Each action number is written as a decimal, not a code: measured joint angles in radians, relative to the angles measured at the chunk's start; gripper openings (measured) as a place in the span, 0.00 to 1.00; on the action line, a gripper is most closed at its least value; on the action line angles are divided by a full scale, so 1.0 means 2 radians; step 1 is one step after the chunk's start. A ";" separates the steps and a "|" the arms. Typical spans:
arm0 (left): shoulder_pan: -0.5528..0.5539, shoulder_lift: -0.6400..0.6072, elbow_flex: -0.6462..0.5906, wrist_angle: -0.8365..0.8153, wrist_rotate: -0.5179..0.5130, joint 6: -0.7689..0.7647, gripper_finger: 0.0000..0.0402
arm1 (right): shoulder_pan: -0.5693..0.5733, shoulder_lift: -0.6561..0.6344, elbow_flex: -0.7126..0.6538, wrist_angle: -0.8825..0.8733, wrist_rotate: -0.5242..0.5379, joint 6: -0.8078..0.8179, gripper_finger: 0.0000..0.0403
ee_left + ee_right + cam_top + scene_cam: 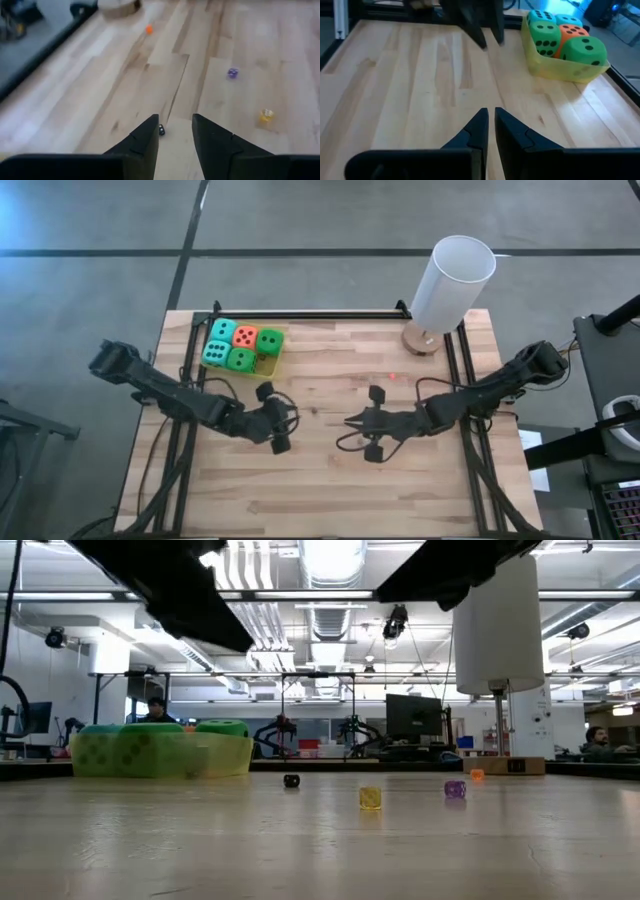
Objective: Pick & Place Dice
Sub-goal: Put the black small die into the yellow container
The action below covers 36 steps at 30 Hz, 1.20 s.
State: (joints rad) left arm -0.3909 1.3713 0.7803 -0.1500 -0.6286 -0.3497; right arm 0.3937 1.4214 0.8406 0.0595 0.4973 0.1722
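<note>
Five soft dice, two green (269, 340), two teal (224, 330) and one orange-red (246, 335), sit packed in a translucent yellow tray (266, 366) at the table's far left; the right wrist view shows them too (545, 37). My left gripper (284, 420) hangs open above the table's middle, below the tray in the high view. In its wrist view (175, 125) a tiny black die (161, 130) lies on the wood between the fingertips, untouched. My right gripper (352, 424) faces it from the right, shut with nothing between its fingers (491, 116).
Tiny dice lie loose on the wood: yellow (370, 798), purple (455, 789), orange (477, 775), black (291, 780). A white cylinder lamp (452, 280) on a wooden foot (422, 338) stands at the far right. Bare wood stretches toward the near edge.
</note>
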 joint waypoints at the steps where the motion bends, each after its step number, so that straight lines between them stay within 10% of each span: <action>1: 0.006 0.008 0.000 0.003 0.004 -0.016 0.30 | 0.002 -0.004 0.000 0.000 0.000 -0.001 0.07; 22: 0.079 0.160 0.003 0.107 0.074 -0.082 0.31 | 0.013 -0.016 0.000 -0.002 0.000 -0.011 0.07; 36: 0.113 0.175 0.003 0.118 0.120 -0.087 0.51 | 0.013 -0.016 0.000 -0.001 0.000 -0.014 0.07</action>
State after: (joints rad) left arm -0.1658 1.7222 0.7857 0.0859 -0.3895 -0.5239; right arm 0.4194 1.3895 0.8410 0.0575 0.4976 0.1447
